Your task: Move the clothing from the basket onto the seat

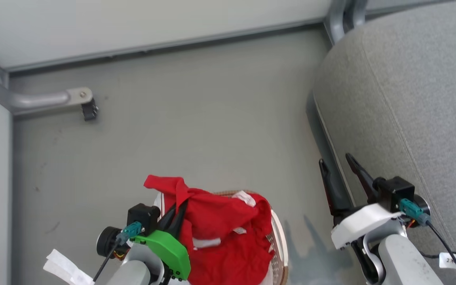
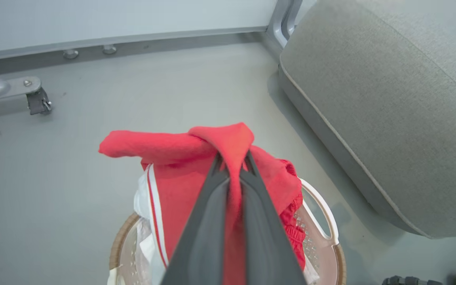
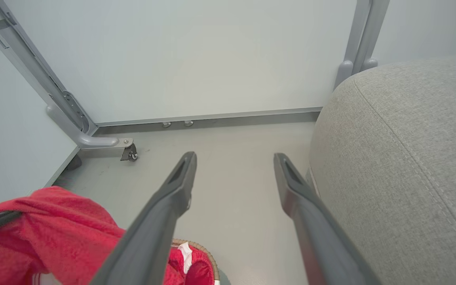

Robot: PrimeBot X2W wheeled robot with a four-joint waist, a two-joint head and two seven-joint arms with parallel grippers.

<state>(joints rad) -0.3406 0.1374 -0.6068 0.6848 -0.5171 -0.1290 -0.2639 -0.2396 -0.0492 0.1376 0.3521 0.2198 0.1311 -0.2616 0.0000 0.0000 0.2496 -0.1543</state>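
Note:
Bright red clothing (image 1: 220, 233) with white tags is heaped over the basket (image 1: 280, 241) at the bottom of the head view. My left gripper (image 2: 232, 160) is shut on a fold of the red clothing (image 2: 228, 142), which drapes over its fingertips above the basket (image 2: 323, 213). To the right, my right gripper (image 1: 337, 162) is open and holds nothing, beside the lower edge of the grey seat (image 1: 410, 91). Its fingers (image 3: 180, 182) point at the floor between the red clothing (image 3: 50, 233) and the seat (image 3: 402, 158).
A pale wall panel with a grey metal frame runs along the back. A frame foot with a dark caster (image 1: 89, 111) stands at the left. Bare grey floor (image 1: 196, 118) lies between basket, wall and seat. A white paper tag (image 1: 63, 267) hangs by my left arm.

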